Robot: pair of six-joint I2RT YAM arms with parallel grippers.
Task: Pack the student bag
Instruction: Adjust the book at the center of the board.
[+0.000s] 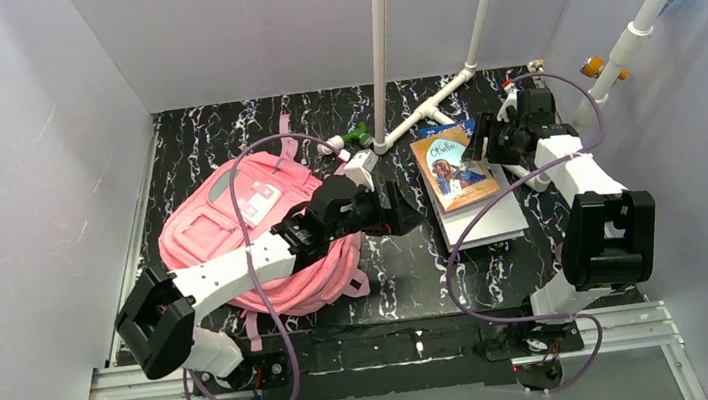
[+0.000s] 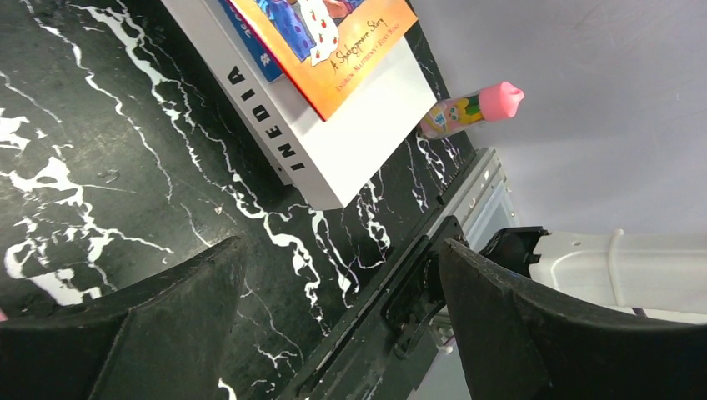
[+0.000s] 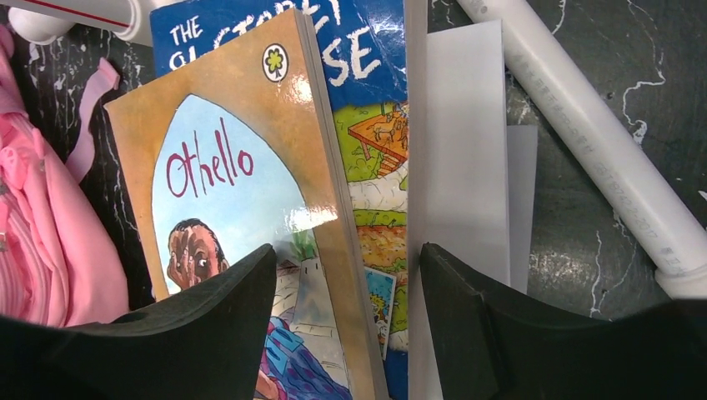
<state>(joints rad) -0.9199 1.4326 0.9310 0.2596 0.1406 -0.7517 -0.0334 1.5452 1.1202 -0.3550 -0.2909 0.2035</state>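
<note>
Both sets of jaws are spread wide and nothing is pinched! The left gripper [image 1: 396,210] hangs over bare black marbled surface [image 1: 409,274] at mid-table. The right gripper [image 3: 346,250] straddles the long edge of the top book. The soft pink backpack [image 1: 202,227] lies slumped on the left half of the surface, puffy fabric, with the left arm stretched across it. Right of centre sits a stack of books. At the bottom is a pale book, then a thick white book [image 2: 350,142] with black block letters on its spine, then a flat glossy blue book [image 3: 367,50]. On top is a thin shiny orange paperback [image 3: 225,167] titled Othello. A little round bottle [image 2: 467,108] with a pink cap lies near the white book's corner, by the surface's edge.
</note>
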